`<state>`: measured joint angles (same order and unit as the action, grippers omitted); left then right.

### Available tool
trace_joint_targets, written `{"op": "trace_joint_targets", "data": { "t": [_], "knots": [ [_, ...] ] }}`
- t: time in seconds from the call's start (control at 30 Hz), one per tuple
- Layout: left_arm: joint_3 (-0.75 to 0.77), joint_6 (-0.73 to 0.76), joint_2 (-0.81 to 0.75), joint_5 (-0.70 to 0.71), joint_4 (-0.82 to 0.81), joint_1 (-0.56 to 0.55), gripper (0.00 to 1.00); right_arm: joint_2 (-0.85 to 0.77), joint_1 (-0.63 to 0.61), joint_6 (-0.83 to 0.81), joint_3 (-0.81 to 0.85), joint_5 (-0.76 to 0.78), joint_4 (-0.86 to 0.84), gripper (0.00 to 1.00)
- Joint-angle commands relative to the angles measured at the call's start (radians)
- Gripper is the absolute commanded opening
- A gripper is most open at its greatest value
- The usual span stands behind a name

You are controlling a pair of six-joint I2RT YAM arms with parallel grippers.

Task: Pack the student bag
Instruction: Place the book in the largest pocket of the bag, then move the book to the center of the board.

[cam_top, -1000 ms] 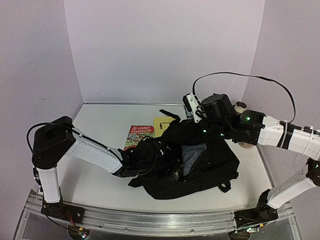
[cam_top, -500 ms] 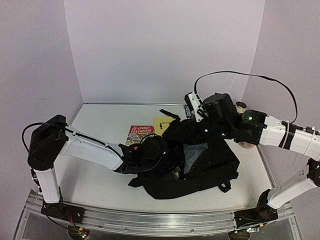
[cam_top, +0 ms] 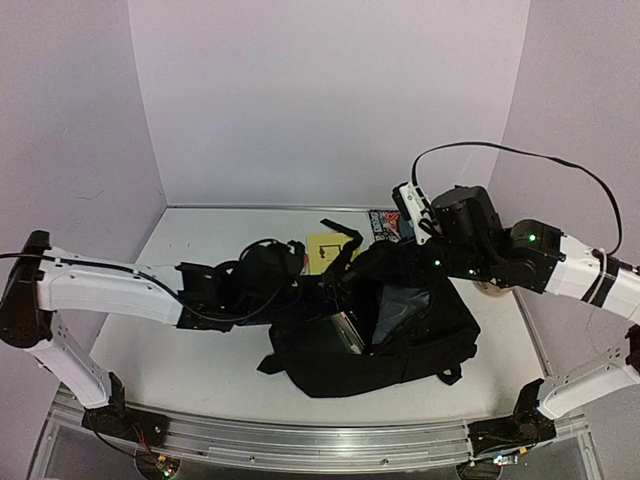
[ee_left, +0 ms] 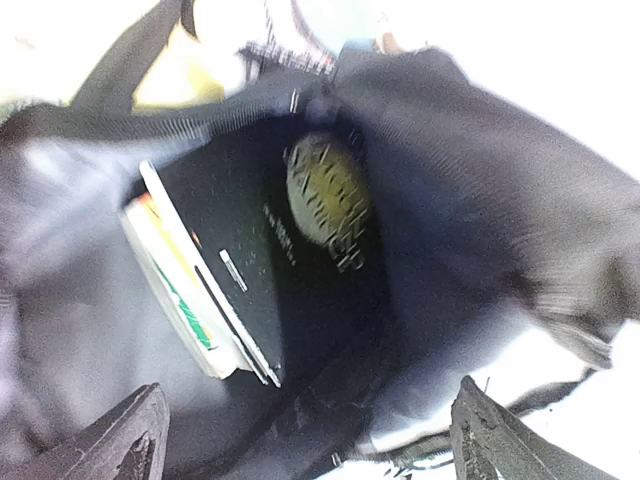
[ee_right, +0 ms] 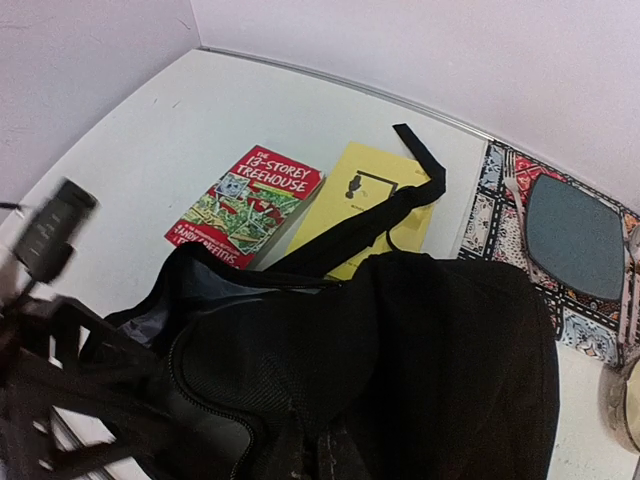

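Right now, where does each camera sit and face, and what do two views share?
Top: above, behind the arm bases, facing down and forward; bag, both arms.
Left wrist: over the bag mouth, looking in at books; open fingers.
Right wrist: above the bag, facing the far wall; left arm blurred, own fingers unclear.
Shared: top and right wrist both show the yellow book.
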<state>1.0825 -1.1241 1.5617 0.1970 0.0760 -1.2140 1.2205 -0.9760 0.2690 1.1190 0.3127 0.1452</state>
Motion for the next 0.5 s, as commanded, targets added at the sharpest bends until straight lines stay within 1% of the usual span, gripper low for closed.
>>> {"op": "trace_joint_targets", "data": {
  "t": [0.0,0.1,0.23,0.37,0.47],
  "knots": [
    [-0.047,0.084,-0.143,0.111,0.144,0.005,0.99,-0.115,-0.003,-0.022,0.015,0.096,0.012,0.0],
    [-0.097,0.062,-0.212,0.13,0.186,0.056,0.99,-0.17,-0.003,-0.02,0.026,0.095,0.051,0.0],
    [-0.137,0.077,-0.24,0.093,0.19,0.169,0.99,-0.223,-0.003,-0.024,0.054,0.088,0.105,0.0],
    [-0.13,0.134,-0.205,0.069,0.193,0.273,0.99,-0.24,-0.003,-0.033,0.065,0.088,0.137,0.0],
    [-0.092,0.19,-0.129,0.047,0.198,0.33,0.99,-0.213,-0.003,-0.033,0.053,0.063,0.141,0.0]
  ]
}}
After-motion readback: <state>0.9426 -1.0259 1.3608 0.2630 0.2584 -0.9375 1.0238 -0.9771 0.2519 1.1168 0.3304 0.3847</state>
